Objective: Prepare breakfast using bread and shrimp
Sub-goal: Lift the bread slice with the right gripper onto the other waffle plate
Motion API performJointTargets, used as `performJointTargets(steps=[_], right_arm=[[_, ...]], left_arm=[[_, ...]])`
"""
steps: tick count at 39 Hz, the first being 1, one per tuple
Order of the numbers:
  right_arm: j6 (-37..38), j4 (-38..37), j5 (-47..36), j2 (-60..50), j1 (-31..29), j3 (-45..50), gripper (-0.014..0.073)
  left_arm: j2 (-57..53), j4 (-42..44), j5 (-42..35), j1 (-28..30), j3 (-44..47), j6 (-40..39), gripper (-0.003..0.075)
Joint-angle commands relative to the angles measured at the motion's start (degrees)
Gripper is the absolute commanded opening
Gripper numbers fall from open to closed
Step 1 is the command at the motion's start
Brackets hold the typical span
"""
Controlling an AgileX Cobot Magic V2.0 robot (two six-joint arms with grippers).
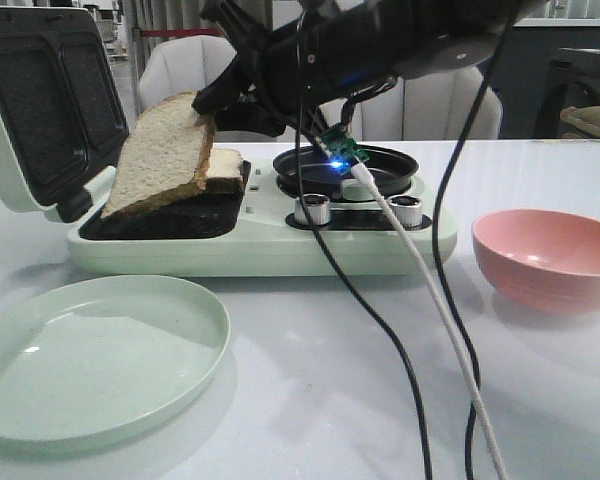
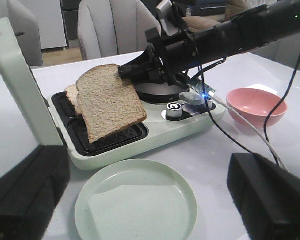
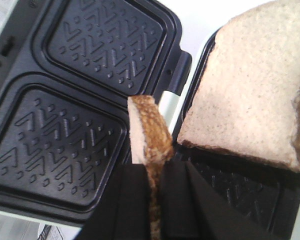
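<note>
Foreground plate: a round pale green plate [image 1: 95,355] is lying at the lower left of the front view, just before the appliance.
Pink bowl: a shallow pink bowl [image 1: 550,255] is sitting at the right of the front view, apart from the appliance.
Appliance: a pale green sandwich maker [image 1: 250,240] with black ribbed plates is standing open at centre left, its lid [image 1: 40,100] tilting back at the upper left; two silver knobs [image 1: 312,210] and a small black pan [image 1: 345,170] are showing on its right half.
Held bread: a thick beige slice of bread with brown crust [image 1: 165,155] is leaning tilted, its lower edge resting on the black grill plate.
Right gripper: the black right gripper [image 3: 157,200] is reaching in from the upper right and is clamping the upper crust edge of that slice.
Second bread: another beige slice [image 1: 223,170] is lying behind it, on the far part of the grill.
Left gripper: only dark blurred fingers [image 2: 270,195] are showing in the left wrist view; they are wide apart.
Shrimp: not visible.
</note>
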Motion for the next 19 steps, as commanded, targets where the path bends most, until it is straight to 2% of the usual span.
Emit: performJointTargets(steps=[1, 6, 10, 19], right_arm=[[-1.0, 1.6, 3.9, -1.5, -0.1, -3.8, 0.0185], [-1.0, -1.6, 4.0, -0.1, -0.1, -4.8, 0.0187], [-1.0, -4.4, 1.9, 0.2, -0.1, -4.8, 0.0225], [-1.0, -7.2, -4.0, 0.2, -0.1, -4.8, 0.0553]], left_arm=[[0.7, -0.6, -4.3, -0.4, -1.5, -0.6, 0.0692], [0.7, -0.6, -4.3, -0.4, -1.5, -0.6, 0.0692], [0.7, -0.6, -4.3, -0.4, -1.5, -0.6, 0.0692], [0.7, -0.6, -4.3, -0.4, -1.5, -0.6, 0.0692]])
